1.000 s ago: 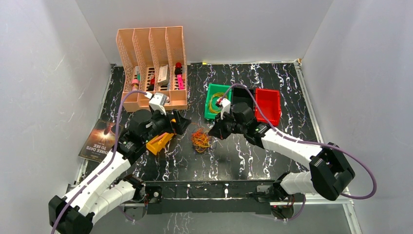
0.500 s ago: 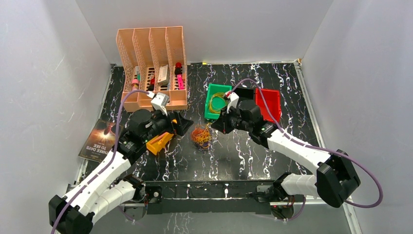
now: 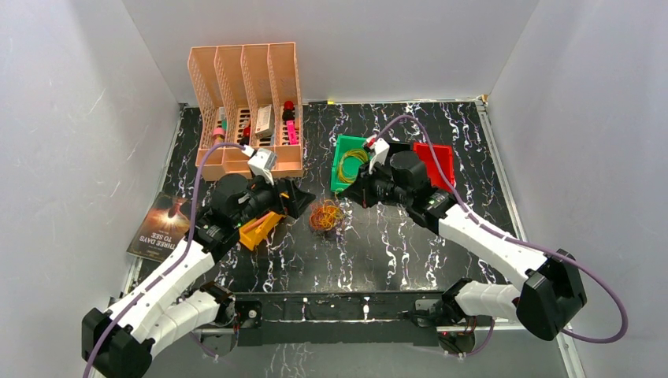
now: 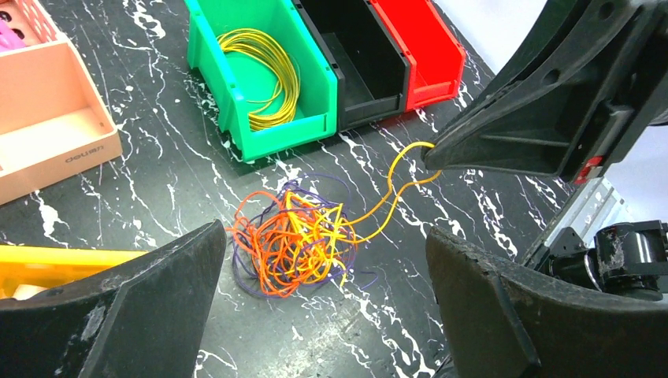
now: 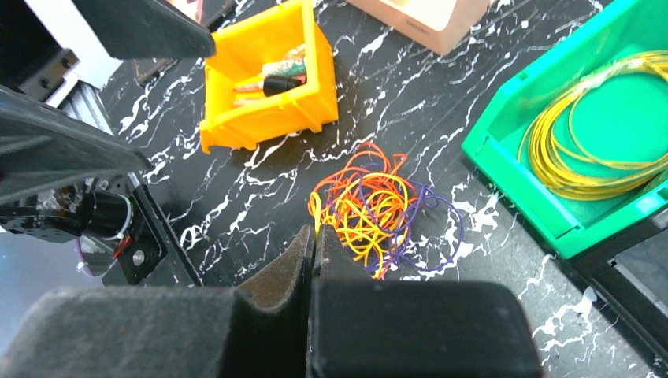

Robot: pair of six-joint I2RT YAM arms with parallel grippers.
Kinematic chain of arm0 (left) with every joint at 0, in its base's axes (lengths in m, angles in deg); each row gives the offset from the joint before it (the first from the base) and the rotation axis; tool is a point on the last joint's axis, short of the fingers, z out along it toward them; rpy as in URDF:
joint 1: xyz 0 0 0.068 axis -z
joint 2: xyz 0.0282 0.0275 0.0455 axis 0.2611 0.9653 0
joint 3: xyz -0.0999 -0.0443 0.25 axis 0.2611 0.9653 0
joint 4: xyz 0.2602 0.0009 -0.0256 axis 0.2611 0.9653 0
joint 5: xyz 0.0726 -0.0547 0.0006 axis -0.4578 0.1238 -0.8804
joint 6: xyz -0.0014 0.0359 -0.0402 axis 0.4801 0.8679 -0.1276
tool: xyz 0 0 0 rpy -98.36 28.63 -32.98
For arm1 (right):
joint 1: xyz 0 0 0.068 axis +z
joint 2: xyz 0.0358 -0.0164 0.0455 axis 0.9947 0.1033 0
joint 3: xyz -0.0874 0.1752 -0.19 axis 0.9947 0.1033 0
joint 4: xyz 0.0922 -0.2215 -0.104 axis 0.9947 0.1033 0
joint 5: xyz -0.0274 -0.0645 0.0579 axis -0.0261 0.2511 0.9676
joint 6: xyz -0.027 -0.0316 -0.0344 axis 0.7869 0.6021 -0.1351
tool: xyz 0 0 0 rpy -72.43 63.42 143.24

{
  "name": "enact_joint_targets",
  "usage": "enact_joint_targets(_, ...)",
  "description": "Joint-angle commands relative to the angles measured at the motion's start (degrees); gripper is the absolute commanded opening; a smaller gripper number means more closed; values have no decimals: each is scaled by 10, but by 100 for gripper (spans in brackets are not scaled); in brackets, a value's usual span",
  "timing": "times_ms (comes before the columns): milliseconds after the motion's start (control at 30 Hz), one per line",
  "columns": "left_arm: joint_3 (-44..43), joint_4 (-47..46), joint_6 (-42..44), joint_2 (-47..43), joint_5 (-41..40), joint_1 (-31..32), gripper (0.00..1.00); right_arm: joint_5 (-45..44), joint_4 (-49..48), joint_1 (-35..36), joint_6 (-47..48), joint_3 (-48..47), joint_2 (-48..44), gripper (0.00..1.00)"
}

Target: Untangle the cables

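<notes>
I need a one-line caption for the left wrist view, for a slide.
The right fingers pinch a yellow loop leading from the tangled cables; a yellow coil lies in the green bin.

I see two arms of the same build, the left arm (image 3: 169,276) and the right arm (image 3: 488,240). Each has long white shells on its links and rounded black housings at the joints. A thick lilac cord (image 3: 192,197) runs along the left arm in a loose bow, and a second lilac cord (image 3: 402,119) runs along the right one. At each wrist sits a small white box (image 3: 260,163), and the cord ends there. The left gripper (image 4: 324,236) has broad black wedge fingers (image 4: 150,307) with a matte, slightly grainy surface. The right gripper (image 5: 313,236) is black too, with a small red mark (image 4: 591,168) on its side. Both bases stand on a black rail (image 3: 339,307).
</notes>
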Motion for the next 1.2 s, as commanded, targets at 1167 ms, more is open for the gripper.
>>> enact_joint_targets(1167, 131, -359, -34, 15, 111, 2, 98, 134, -56, 26, -151, -150, 47, 0)
